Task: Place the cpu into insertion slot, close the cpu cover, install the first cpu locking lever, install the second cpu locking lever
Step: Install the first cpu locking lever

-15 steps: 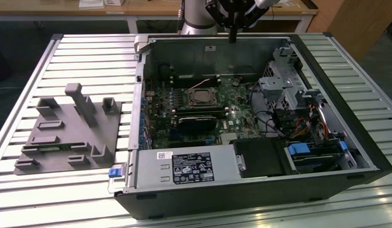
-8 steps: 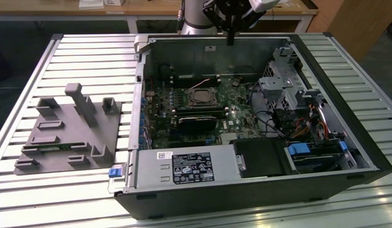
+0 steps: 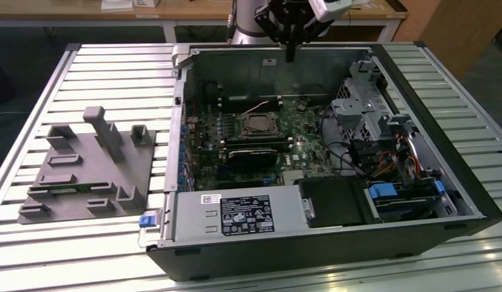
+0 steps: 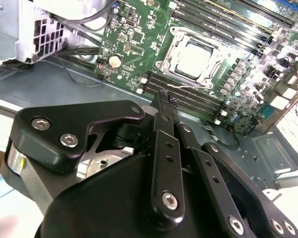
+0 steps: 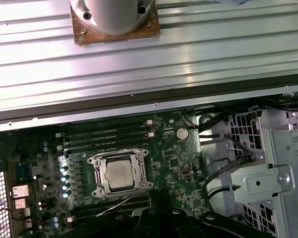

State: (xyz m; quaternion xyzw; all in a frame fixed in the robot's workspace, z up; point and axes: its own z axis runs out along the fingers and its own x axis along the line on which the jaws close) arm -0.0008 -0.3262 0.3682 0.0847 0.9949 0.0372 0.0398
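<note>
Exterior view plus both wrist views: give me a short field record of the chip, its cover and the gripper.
chip: seated flat on the green board, silver top showing
cover: down, framing the chip
locking levers: cannot tell whether latched
gripper: shut, holding nothing, raised near the far wall of the computer case, apart from the chip

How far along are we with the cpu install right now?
Done: the cpu sits in the insertion slot, and the cpu cover looks folded down around it in both wrist views. In hand: nothing; the gripper hangs shut and empty above the rear wall of the case. Left: I cannot tell whether either locking lever is latched, so both are unconfirmed.
</note>
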